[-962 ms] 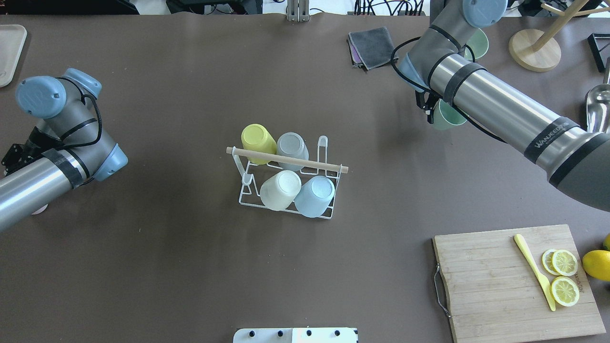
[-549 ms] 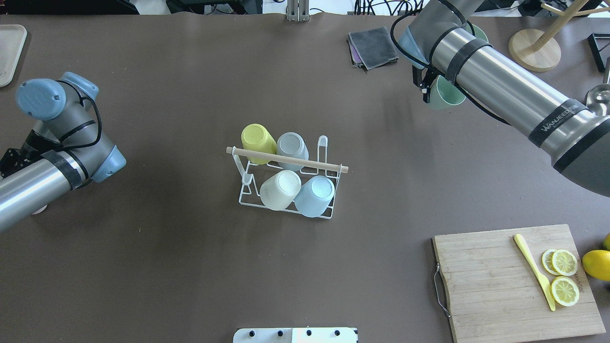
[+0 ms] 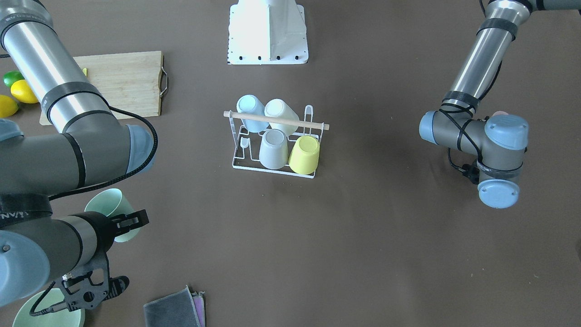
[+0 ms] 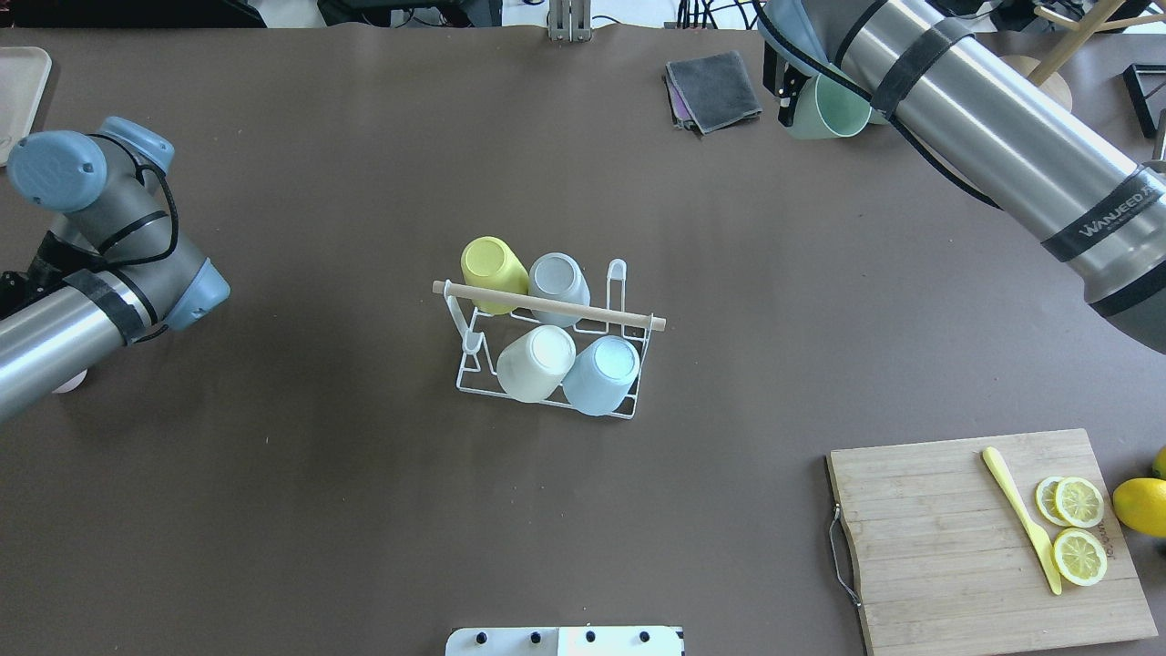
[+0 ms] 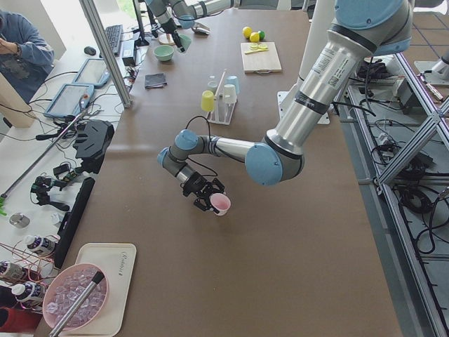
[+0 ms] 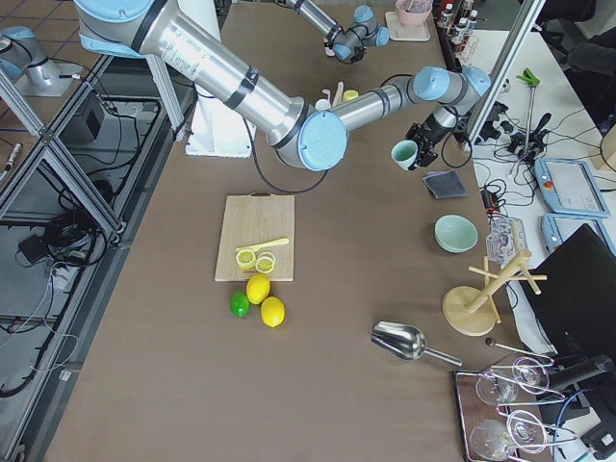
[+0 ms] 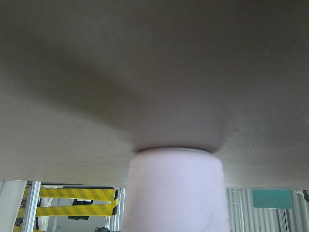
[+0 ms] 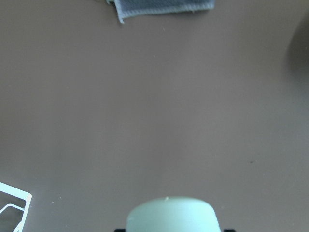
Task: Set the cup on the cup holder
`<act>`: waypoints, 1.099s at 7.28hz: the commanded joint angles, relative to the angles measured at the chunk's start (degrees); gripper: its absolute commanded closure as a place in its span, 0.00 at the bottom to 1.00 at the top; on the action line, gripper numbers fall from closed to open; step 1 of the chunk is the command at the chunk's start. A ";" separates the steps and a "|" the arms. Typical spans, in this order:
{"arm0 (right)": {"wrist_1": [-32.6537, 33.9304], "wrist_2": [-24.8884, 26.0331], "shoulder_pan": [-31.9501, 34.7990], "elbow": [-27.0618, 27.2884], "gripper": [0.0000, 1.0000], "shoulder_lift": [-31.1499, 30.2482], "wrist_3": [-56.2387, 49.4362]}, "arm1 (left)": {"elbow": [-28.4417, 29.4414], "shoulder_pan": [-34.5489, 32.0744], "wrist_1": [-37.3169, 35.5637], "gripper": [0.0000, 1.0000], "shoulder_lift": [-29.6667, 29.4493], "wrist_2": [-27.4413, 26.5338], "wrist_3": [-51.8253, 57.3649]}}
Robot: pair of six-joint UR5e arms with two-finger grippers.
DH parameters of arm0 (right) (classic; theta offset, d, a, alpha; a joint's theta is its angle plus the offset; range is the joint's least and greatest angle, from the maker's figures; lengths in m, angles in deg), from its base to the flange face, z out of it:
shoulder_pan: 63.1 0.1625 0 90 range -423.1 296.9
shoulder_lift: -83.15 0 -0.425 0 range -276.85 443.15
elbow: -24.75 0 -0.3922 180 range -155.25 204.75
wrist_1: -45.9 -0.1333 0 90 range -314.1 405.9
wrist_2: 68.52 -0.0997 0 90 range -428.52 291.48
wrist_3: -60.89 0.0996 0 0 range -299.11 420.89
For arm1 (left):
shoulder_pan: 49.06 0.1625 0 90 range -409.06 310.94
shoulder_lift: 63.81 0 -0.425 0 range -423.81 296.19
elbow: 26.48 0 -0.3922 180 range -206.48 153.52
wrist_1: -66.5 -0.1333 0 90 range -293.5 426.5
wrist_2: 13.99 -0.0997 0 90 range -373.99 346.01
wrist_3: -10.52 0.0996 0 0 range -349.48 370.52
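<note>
Overhead exterior view is showing the right gripper pinching the green cup, holding it tipped on its side well apart from the cup holder. I judge this is readying it to go mouth-down over a free prong. Four cups are sitting upturned there. The left gripper is hanging at a pink cup; I cannot tell how its jaws stand.

Place: robotics lab.
Frame: silver aluminium-profile struts beside the brown table.
Controls: grey touchscreen teach pendants.
Wiring: black cables on the floor.
</note>
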 commanded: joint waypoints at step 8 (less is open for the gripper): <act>-61.39 4.46 1.29 22.67 1.00 -21.44 30.13 | -36.38 -7.10 70.83 1.00 21.01 26.79 -50.46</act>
